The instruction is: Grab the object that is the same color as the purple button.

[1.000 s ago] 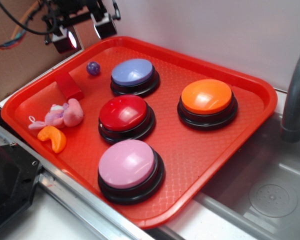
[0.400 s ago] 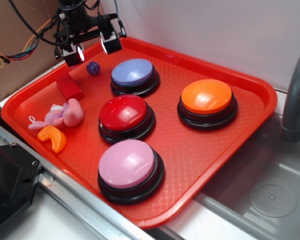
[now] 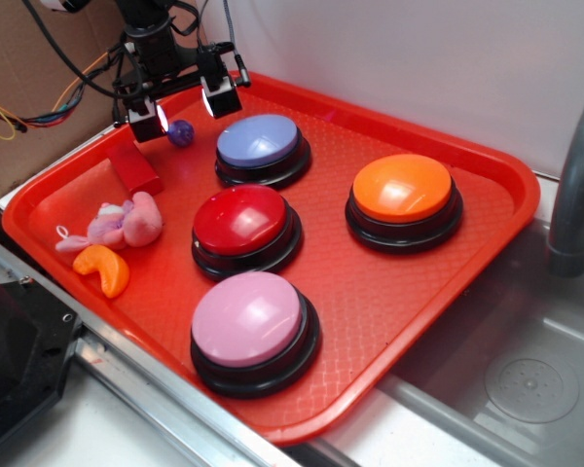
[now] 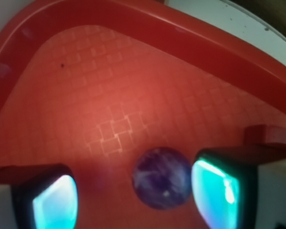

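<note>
— Four dome buttons on black bases are sitting on the red plastic tray (image 3: pixel 448 292): a periwinkle-topped round button (image 3: pixel 260 142) at the back, a red one (image 3: pixel 243 222) in the middle, an orange one (image 3: pixel 404 191) to the right, a pink-lilac one (image 3: pixel 250 321) at the front. Where is the ball lying?

— Tiny shiny dark-purple ball (image 3: pixel 181 132) is resting on the tray floor near the back left corner, just left of the periwinkle button and apart from it. In the wrist view the ball (image 4: pixel 162 177) is showing white streaks.

— And the gripper?

— Black gripper (image 3: pixel 185 107) is hanging right over the ball, jaws spread wide, gripping nothing. One lit fingertip (image 3: pixel 159 118) is standing left of the ball, the other to its upper right. From the wrist view the ball is lying between the fingers, closer to the right-hand one (image 4: pixel 214 193); whether it is touching is unclear.

— Other items?

— Red rectangular block (image 3: pixel 135 167) is lying just beside the gripper's left finger. Pink plush toy (image 3: pixel 125 224) and an orange crescent piece (image 3: pixel 104 269) are lying near the tray's left edge. Tray is sitting on a white table top beside a sink (image 3: pixel 526 379).
</note>
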You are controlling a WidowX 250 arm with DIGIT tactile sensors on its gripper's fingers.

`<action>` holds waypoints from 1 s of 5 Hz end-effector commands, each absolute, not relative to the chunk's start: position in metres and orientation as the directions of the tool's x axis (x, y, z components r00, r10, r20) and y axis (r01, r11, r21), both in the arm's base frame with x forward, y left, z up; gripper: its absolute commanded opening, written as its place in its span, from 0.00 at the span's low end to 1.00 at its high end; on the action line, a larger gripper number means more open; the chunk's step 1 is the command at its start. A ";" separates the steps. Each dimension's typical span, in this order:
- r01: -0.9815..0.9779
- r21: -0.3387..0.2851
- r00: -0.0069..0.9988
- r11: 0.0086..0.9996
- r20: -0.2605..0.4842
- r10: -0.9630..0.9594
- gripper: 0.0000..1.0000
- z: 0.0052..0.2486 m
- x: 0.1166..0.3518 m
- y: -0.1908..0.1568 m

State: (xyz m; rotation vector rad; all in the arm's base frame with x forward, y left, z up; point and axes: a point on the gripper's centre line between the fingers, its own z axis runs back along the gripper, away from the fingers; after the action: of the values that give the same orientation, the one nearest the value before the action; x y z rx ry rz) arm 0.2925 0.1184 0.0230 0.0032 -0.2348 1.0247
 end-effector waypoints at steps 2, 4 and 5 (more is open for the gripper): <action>-0.842 -0.123 0.498 0.525 0.197 0.845 1.00 0.013 0.282 0.135; -0.819 -0.138 0.535 0.557 0.169 0.828 1.00 0.011 0.282 0.124; -0.810 -0.166 0.544 0.562 0.145 0.827 0.98 0.011 0.282 0.116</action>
State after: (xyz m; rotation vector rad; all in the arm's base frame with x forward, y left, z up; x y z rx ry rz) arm 0.2899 0.1121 0.0048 -0.0785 -0.2067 0.9842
